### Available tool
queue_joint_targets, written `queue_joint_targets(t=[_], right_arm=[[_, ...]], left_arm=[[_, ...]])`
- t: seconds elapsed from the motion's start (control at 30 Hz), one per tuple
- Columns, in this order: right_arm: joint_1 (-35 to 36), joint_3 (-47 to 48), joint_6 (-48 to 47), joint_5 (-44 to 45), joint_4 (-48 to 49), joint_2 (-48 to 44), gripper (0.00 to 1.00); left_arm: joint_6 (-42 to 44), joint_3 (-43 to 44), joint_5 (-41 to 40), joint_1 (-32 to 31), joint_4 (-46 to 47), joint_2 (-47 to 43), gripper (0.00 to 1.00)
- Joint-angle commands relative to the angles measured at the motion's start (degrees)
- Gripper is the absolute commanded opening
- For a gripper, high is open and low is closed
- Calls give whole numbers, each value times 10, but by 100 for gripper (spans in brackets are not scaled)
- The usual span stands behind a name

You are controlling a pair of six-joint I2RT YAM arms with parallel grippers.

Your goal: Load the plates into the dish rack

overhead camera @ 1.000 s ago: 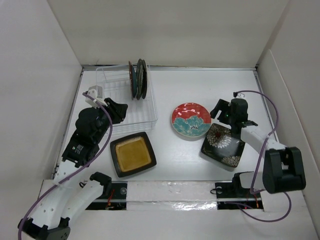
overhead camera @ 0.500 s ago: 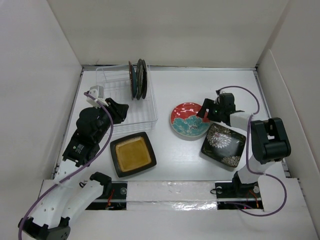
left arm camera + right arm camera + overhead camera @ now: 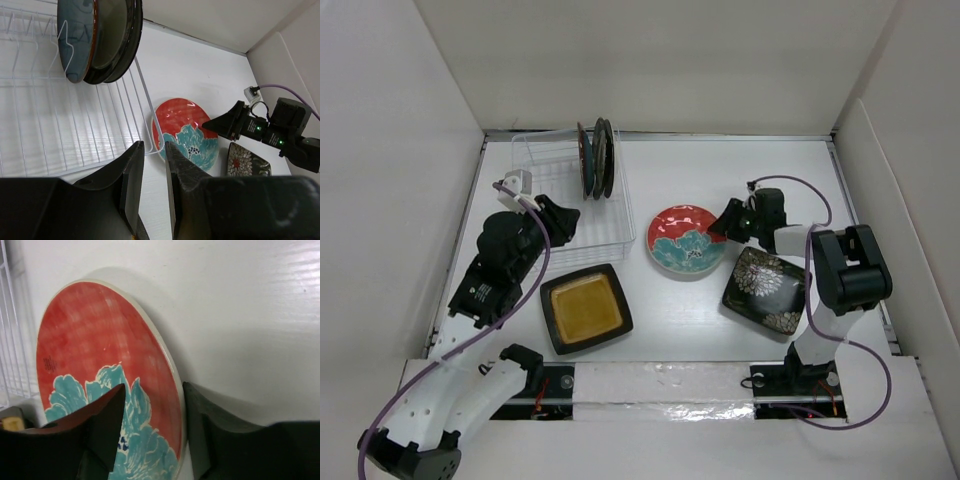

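The red-patterned plate [image 3: 682, 240] lies mid-table; it also shows in the left wrist view [image 3: 182, 130] and the right wrist view [image 3: 100, 355]. My right gripper [image 3: 718, 226] is open, its jaws straddling this plate's right rim [image 3: 152, 390]: one finger over the face, the other outside the edge. The square black floral plate [image 3: 767, 290] lies to the right. The square dark-brown amber-centred plate [image 3: 585, 308] lies at the front left. Three plates [image 3: 596, 158] stand in the dish rack [image 3: 575, 215]. My left gripper [image 3: 563, 218] hovers over the rack's near half, its jaws narrowly apart and empty [image 3: 154, 145].
White walls enclose the table on three sides. The rack's near slots [image 3: 50, 125] hold nothing. The right arm's purple cable [image 3: 820, 215] loops above the floral plate. The rack's right wire edge [image 3: 145, 100] runs close to the red plate.
My right gripper has moved left onto the red plate's right rim. The plate has slid a little left toward the rack. The left arm has barely shifted.
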Motion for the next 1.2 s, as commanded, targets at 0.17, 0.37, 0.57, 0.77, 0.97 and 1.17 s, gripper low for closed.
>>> queue_joint_targets(t=[0.17,0.37,0.57,0.77,0.97,1.17], right_arm=[[-7,-27,70,-16,114,11,29],[-24,-49,92,-29,143,-4,0],[-36,-113,160,-46,229,-141,0],[22,-50,129,88,100,-344,0],[94,100,79,194,10,-392,0],[208,275,56,259,-3,-313,0]], left_arm=[[9,0,6,-3,27,13,21],[11,-5,-1,3,31,-1,21],[16,-2,-6,8,33,3,21],[18,2,-4,20,34,10,21],[-1,6,-29,20,34,6,20],[-16,20,-39,20,43,-14,10]])
